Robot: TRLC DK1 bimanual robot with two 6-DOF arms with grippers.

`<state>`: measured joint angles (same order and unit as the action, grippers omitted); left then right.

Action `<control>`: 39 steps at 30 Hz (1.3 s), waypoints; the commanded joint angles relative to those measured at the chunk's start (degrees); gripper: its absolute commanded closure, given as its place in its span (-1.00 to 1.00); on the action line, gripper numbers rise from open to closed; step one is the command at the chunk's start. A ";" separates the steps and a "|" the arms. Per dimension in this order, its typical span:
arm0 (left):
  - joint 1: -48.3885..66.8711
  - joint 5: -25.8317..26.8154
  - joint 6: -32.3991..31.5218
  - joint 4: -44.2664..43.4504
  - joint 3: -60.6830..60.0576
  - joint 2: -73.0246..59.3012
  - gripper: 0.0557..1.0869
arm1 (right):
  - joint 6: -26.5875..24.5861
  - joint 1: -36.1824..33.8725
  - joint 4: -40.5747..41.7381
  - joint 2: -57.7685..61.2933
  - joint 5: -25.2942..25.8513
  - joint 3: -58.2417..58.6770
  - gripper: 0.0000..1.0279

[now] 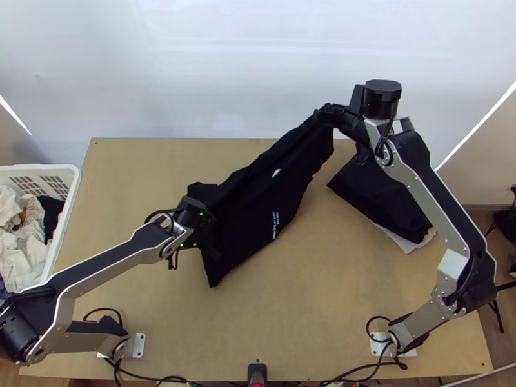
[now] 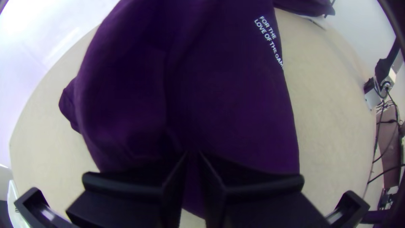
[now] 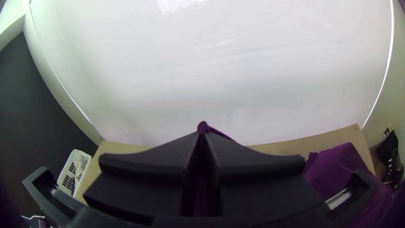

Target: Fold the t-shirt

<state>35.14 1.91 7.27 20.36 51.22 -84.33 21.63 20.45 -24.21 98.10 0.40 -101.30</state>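
the right gripper (image 1: pixel 324 116), at the light wooden table's (image 1: pixel 290 309) one o'clock, clenches one end of the black, white-printed cloth t-shirt (image 1: pixel 258 206), stretched and creased toward seven o'clock. the left gripper (image 1: pixel 211 245) is at ten, its grip i cannot tell. a folded black garment (image 1: pixel 377 200) lies at two.

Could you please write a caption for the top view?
Right gripper holding up one end of a black T-shirt over a light wooden table.

Blk tee (image 1: pixel 242 209) w/ wht lettering (image 1: pixel 276 226), lt tan table (image 1: pixel 290 309), wht basket (image 1: pixel 40 168)
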 commanded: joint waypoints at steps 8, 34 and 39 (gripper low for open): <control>-12.90 4.24 -6.83 14.09 15.58 -5.49 0.93 | -0.53 -0.58 0.04 0.07 -0.05 -1.01 0.95; -24.59 17.16 -5.07 37.21 28.32 8.57 -0.79 | -0.36 -0.94 -1.98 0.86 0.04 -4.08 0.57; -12.64 4.33 -3.05 37.56 17.86 11.56 -0.79 | -0.18 -1.02 -2.51 0.77 0.04 -4.17 0.57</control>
<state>11.27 15.16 1.28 55.88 79.07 -77.28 21.41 19.40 -25.61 98.91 0.47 -105.08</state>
